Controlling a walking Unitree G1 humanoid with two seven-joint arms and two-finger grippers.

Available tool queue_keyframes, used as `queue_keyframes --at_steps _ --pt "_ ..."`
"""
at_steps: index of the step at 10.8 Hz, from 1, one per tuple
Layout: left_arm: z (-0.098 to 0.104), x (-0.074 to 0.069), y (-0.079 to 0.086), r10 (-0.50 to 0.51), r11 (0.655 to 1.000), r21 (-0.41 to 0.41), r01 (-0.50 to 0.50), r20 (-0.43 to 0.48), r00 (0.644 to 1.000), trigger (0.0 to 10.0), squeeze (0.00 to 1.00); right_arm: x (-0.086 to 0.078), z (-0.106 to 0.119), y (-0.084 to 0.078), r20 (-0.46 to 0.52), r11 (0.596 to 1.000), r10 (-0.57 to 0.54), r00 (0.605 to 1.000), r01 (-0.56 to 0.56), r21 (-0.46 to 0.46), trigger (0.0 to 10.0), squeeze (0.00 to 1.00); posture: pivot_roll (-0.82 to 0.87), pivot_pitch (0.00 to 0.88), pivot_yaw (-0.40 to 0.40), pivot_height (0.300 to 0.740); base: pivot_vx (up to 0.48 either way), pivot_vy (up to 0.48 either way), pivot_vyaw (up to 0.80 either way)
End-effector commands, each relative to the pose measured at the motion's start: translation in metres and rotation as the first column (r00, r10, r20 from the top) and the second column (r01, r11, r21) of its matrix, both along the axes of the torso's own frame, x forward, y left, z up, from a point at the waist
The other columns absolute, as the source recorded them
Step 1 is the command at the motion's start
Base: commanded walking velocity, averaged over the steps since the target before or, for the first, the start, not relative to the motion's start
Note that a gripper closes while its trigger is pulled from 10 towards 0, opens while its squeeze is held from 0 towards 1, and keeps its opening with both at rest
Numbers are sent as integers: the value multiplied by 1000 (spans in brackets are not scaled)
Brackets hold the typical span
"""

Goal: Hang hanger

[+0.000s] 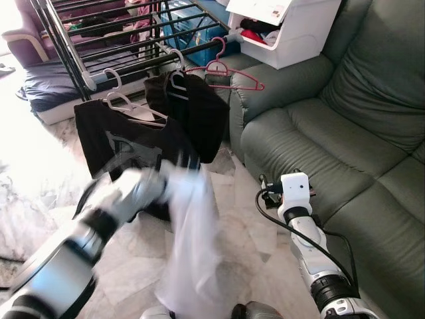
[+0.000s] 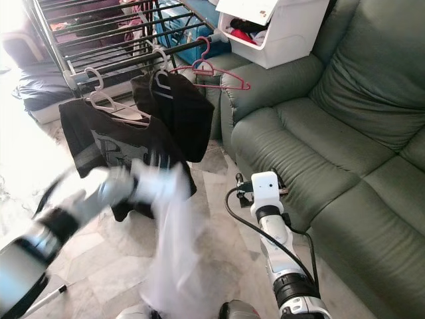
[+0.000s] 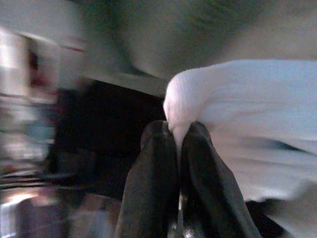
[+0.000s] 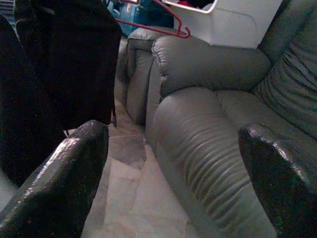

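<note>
My left gripper (image 1: pixel 167 181) is shut on a white garment (image 1: pixel 191 246), which hangs down toward the floor; the arm is blurred. In the left wrist view, the black fingers (image 3: pixel 153 168) pinch a fold of the white cloth (image 3: pixel 237 104). Ahead stands a black drying rack (image 1: pixel 126 40). From its front rod hang a white hanger (image 1: pixel 121 100) with a black T-shirt (image 1: pixel 126 143), a second hanger with a dark garment (image 1: pixel 192 109), and an empty pink hanger (image 1: pixel 227 70). My right gripper (image 4: pixel 173 163) is open, low beside the sofa, holding nothing.
A green sofa (image 1: pixel 345 133) takes up the right side. A white storage bin (image 1: pixel 292 30) with clothes sits on its armrest. A mattress with dark bedding (image 1: pixel 46 90) lies behind the rack. The floor is pale marble tile (image 1: pixel 252 232).
</note>
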State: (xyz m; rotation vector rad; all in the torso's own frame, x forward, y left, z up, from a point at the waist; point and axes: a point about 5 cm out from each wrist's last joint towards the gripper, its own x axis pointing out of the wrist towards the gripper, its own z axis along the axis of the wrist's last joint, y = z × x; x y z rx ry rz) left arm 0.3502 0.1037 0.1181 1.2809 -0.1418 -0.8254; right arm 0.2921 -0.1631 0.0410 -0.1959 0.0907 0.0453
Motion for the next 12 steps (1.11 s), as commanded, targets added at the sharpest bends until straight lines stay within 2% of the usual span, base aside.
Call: queue_keyframes --at_steps 1,2,5,7,9,10,11,12 --pt "26 9 -4 -13 996 -80 24 135 991 10000 0 3 2 0 5 1000 -7 1000 7 5 10000 0 -22 0 15 740 0 0 0" --pt "35 10 -9 -8 984 -172 41 184 983 10000 0 3 2 0 3 1000 -7 1000 7 7 10000 0 -22 0 17 740 0 0 0" --pt "37 11 -6 40 964 -266 21 221 974 10000 0 2 0 1 -4 1000 -7 1000 7 11 10000 0 -22 0 19 740 0 0 0" --pt "42 18 -2 130 932 -359 -56 188 973 10000 0 2 -1 1 -13 1000 3 1000 -3 15 10000 0 -21 0 15 740 0 0 0" --pt "45 28 7 274 853 -479 -206 76 959 10000 0 2 -1 1 -15 1000 11 1000 -11 17 10000 0 -23 0 14 740 0 0 0" --pt "40 27 7 277 849 -479 -221 48 960 10000 0 1 0 2 -16 1000 27 1000 -27 17 10000 0 -27 0 15 740 0 0 0" --pt "28 25 11 318 800 -522 -296 -50 947 10000 0 -1 2 1 -8 999 36 999 -36 6 10000 0 -29 0 16 740 0 0 0" --pt "11 17 19 348 734 -564 -379 -167 923 10000 0 -5 5 -2 16 999 23 1000 -23 22 10000 0 -35 0 20 740 0 0 0"
